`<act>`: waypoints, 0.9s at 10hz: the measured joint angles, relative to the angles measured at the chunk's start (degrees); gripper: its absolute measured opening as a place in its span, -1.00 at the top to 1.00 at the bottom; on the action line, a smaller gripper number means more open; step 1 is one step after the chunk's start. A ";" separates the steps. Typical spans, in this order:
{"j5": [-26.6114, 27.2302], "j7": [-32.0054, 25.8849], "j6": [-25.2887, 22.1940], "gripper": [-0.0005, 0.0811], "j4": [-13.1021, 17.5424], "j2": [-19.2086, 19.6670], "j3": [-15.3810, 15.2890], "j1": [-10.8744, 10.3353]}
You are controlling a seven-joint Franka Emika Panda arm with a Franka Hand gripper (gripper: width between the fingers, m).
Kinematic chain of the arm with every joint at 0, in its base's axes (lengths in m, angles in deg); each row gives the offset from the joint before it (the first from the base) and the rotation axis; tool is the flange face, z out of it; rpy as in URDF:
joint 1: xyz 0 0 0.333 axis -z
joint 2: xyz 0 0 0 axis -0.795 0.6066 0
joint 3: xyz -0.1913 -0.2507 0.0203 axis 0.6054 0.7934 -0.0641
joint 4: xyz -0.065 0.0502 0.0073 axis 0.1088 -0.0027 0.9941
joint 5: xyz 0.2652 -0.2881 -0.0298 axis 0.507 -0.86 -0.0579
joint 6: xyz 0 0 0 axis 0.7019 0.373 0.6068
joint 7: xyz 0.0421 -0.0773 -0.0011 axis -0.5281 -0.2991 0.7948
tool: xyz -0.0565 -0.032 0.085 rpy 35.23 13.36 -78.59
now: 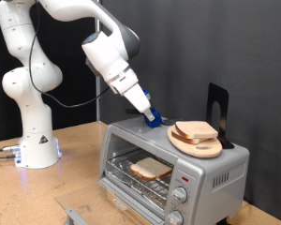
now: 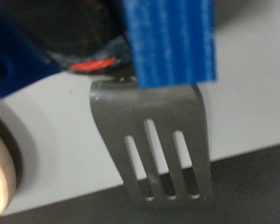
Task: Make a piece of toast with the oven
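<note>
Exterior view: gripper (image 1: 152, 116) open by metal fork (image 2: 159, 140) over boxy silver oven (image 1: 173, 159) | pale square toast (image 1: 151, 168) flat on rack, door down

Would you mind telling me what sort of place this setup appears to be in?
Probably a robotics lab, not a home kitchen: a white robot arm is bolted to a plywood table, a toaster oven sits on it, and black curtains hang behind.

Boxy silver toaster oven (image 1: 174, 169), door down. Pale square bread slice with tan crust (image 1: 151, 168) flat on inner wire rack.
</note>
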 joint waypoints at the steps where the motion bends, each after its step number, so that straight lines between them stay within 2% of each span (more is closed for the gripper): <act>1: 0.03 0.09 -0.74 -0.97 0.04 -1.00 0.46 0.02; 3: 0.14 0.93 -3.26 -0.97 0.32 -3.50 1.71 0.21; 5: 0.07 3.16 -7.94 -0.97 0.68 -6.82 3.30 1.15; 6: -0.36 3.14 -7.62 -0.97 0.48 -6.67 3.09 1.16; 7: 1.94 1.47 -6.14 -0.97 0.13 -6.71 3.34 0.75; 9: 8.94 -6.85 -6.15 -0.97 -1.53 -8.90 7.07 0.24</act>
